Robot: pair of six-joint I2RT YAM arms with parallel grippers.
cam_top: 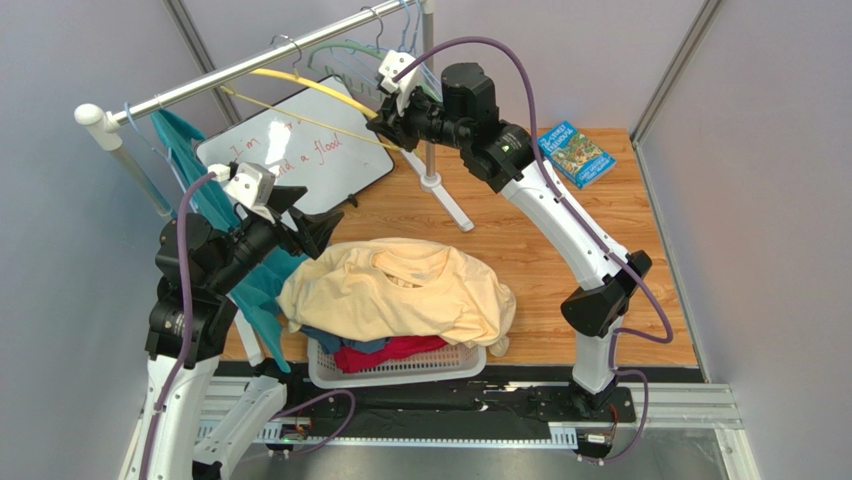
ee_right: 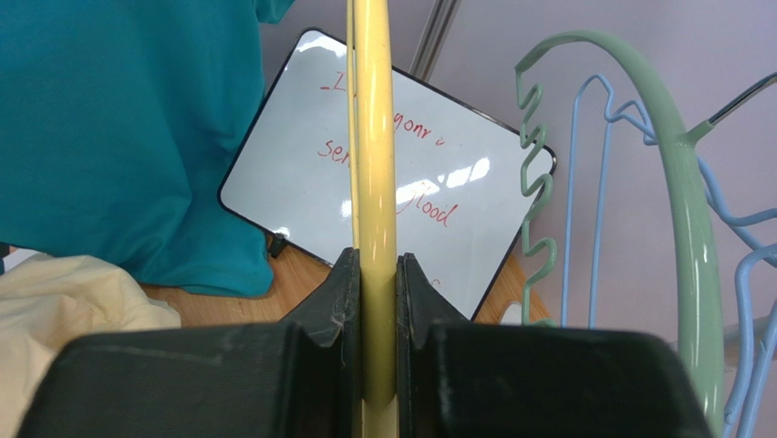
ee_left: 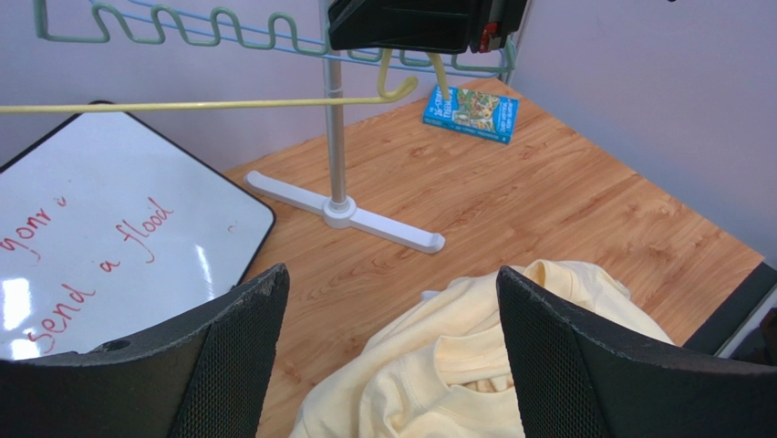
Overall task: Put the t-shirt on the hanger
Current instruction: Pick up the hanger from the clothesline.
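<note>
We see a wood-grain table [cam_top: 570, 240] hemmed in by pale lilac walls [cam_top: 770, 150]. A whiteboard [cam_top: 300, 150] scrawled in red lies at its far left, and a blue book [cam_top: 576, 154] lies at the far right. A clothes rail [cam_top: 260, 62] crosses the back, its white foot [ee_left: 347, 212] resting on the wood. The t-shirt [cam_top: 400, 290] is heaped over a white basket [cam_top: 400, 368] at the near edge. The right gripper [ee_right: 374, 283] is clamped on the hanger [ee_right: 374, 137] up by the rail. The left gripper [cam_top: 312, 224] hovers beside the t-shirt, its fingers wide apart.
</note>
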